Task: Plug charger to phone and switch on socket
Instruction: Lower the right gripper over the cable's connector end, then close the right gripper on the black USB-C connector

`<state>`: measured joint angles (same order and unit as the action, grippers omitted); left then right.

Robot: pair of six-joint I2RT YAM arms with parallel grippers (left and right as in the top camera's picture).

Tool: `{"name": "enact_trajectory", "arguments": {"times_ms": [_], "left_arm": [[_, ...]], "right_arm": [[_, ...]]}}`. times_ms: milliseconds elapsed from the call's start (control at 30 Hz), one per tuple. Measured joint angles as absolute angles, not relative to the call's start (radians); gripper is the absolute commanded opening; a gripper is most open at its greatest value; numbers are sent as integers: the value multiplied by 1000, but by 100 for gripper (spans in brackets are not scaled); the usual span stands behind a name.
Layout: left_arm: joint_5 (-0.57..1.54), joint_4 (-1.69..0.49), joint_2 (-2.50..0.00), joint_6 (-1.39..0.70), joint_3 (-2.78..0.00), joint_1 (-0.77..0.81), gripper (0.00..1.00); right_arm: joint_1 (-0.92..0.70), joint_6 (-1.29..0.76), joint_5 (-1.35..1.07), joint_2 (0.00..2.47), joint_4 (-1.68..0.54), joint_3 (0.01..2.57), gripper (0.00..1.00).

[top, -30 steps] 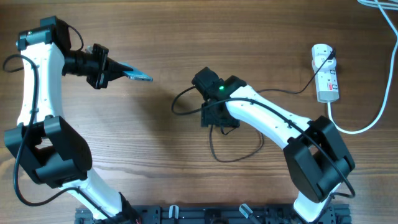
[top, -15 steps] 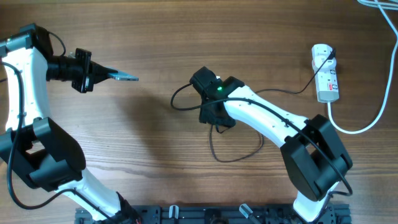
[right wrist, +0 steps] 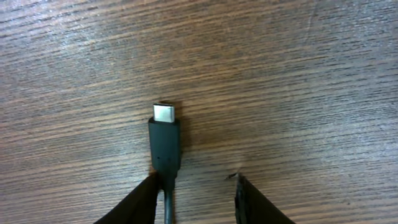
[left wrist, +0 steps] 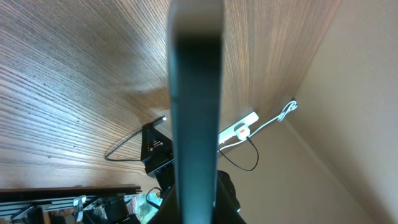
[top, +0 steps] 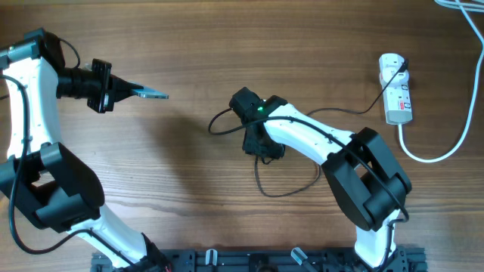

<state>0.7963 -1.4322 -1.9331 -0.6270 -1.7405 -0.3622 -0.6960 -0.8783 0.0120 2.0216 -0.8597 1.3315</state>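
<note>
My left gripper (top: 113, 89) is shut on the phone (top: 148, 94) and holds it above the table at the far left; the left wrist view shows the phone edge-on (left wrist: 196, 106) between the fingers. The charger cable (top: 281, 189) loops across the table's middle, and its black plug (top: 401, 70) sits in the white socket (top: 397, 94) at the far right. My right gripper (right wrist: 196, 186) is open and low over the table. The metal-tipped connector (right wrist: 165, 134) lies flat just ahead of its left finger. From overhead, the right gripper (top: 261, 147) hides the connector.
A thick white cord (top: 454, 147) runs from the socket along the right edge of the table. The socket (left wrist: 239, 129) and the right arm (left wrist: 155, 146) also show in the left wrist view. A black rail (top: 249, 261) lines the near edge.
The left arm moved the phone to the left, then held still. The right arm swung its elbow inward, and its gripper moved straight down over the connector.
</note>
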Motion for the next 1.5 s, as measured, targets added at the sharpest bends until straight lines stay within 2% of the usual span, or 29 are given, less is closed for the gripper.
{"name": "enact_trajectory", "arguments": {"times_ms": [167, 300, 667, 867, 933, 1067, 1267, 1500], "left_arm": [[796, -1432, -1933, -627, -1740, -362, 4], [796, -1432, -1933, -627, -1740, -362, 4], [796, -1433, -1933, -627, -1740, -362, 4], [796, -1433, -1933, -627, -1740, -362, 4], [796, -1432, -1933, -627, -1740, -362, 4], [796, -1433, -1933, -627, -1740, -362, 4], [793, -1433, -1933, -627, -1740, -362, 4], [793, -1432, -1933, -627, -1740, -362, 4]], "right_arm": [[-696, -878, 8, 2022, -851, 1332, 37], [-696, -879, 7, 2022, -847, 1332, 28], [-696, -886, 1, 2005, -778, 1300, 21], [-696, -886, 1, 2003, -772, 1295, 22], [-696, -886, 1, 2003, -773, 1295, 26], [-696, -889, -4, 2003, -773, 1296, 27], [-696, -889, -6, 2003, -783, 1296, 21], [-697, -889, -6, 2003, -798, 1296, 20]]}}
